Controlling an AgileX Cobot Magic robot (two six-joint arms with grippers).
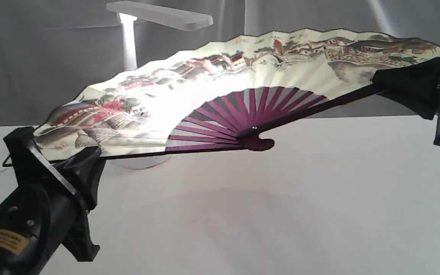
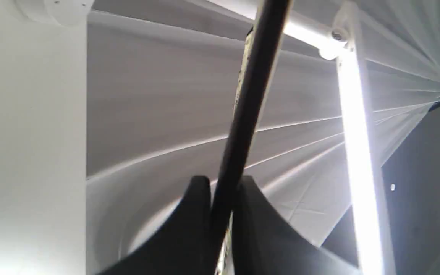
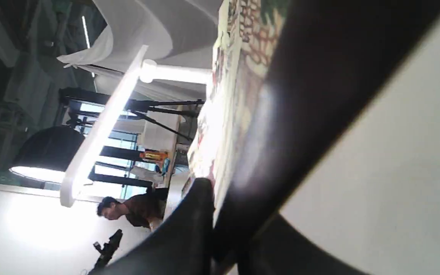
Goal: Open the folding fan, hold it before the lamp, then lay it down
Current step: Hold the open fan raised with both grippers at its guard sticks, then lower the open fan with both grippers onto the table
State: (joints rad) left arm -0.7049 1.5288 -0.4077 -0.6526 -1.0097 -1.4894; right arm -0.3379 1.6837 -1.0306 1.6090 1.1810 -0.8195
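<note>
Matte black throughout — wedge-shaped jaws, boxy wrist housings, a yellow label (image 1: 4, 240) on the left arm (image 1: 33, 214)

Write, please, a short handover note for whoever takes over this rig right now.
Left gripper: shut on one guard of the fan.
Right gripper: shut on the other guard.
The fan is fully open, spread between both grippers, in front of the lit lamp; the lamp's head shows above it.
Done: opened, held before the lamp.
Left: lay the fan on the table and release.
</note>
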